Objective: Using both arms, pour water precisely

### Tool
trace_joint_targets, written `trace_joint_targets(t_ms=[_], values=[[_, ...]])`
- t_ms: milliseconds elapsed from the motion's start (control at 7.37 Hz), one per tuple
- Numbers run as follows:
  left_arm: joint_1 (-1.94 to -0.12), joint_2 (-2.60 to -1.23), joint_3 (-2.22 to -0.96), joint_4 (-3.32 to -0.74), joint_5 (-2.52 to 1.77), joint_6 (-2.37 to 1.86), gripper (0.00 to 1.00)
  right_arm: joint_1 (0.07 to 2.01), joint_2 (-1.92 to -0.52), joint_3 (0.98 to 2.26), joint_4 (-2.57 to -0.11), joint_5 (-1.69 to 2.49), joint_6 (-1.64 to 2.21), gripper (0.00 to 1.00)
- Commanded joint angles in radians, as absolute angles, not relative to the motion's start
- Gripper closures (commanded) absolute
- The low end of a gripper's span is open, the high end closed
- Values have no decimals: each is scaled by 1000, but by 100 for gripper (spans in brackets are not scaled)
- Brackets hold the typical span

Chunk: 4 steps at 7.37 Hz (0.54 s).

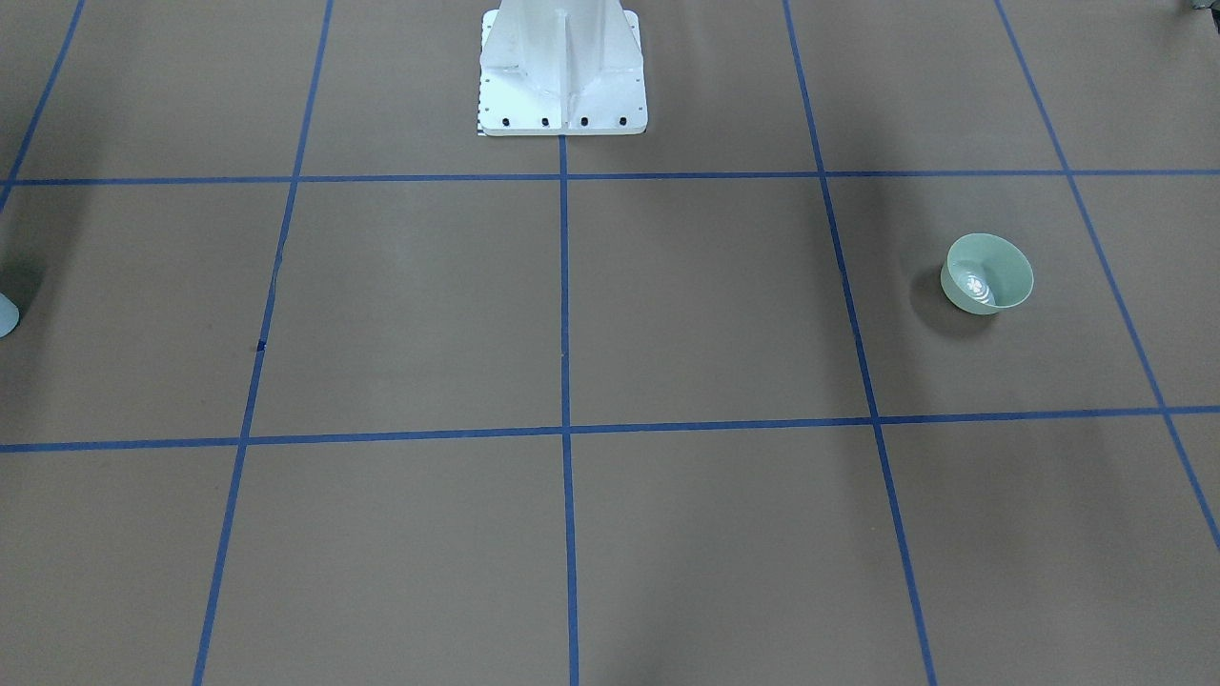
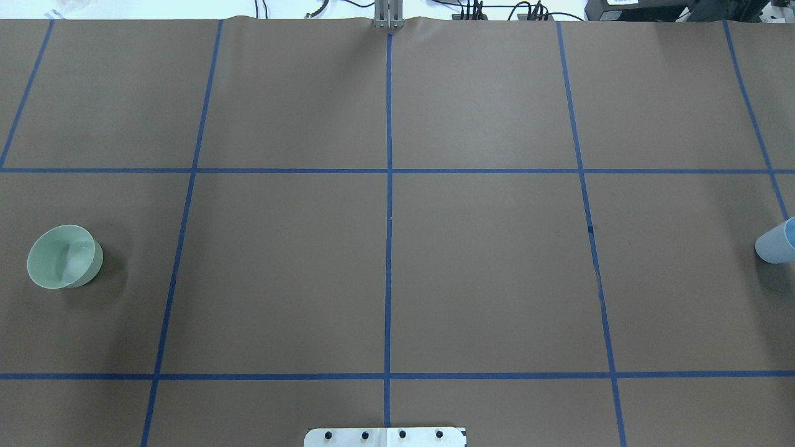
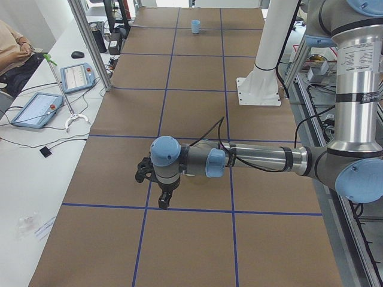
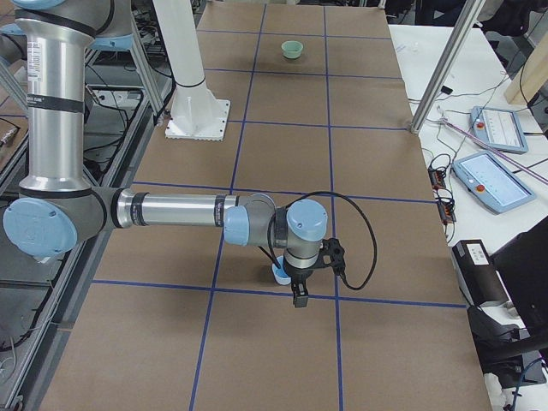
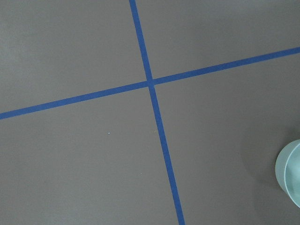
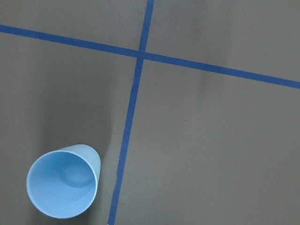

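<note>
Judging from white glints, we place the water (image 1: 976, 283) in the green bowl (image 1: 1016, 267) on the robot's left, light yet sloshy, best pinched at its stiff, slick rim; we cannot tell whether the left gripper (image 3: 163, 201) or right gripper (image 4: 300, 296) stands open.

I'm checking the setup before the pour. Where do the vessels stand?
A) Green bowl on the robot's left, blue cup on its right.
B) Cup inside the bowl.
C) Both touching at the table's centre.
A: the overhead view shows the green bowl near the left edge and the blue cup at the right edge, far apart.
</note>
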<state>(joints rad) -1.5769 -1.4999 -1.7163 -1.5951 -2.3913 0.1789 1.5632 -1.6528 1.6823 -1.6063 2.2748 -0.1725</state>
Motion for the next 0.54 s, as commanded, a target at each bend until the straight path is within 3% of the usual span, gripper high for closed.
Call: trace_joint_targets(t_ms=[0, 407], values=[[-1577, -1511, -1749, -1632, -2391, 178, 0, 1563, -1634, 1713, -1606, 2272, -169, 0], [-1574, -1555, -1724, -1821, -2401, 176, 0, 1566, -1634, 1733, -1568, 2275, -163, 0]])
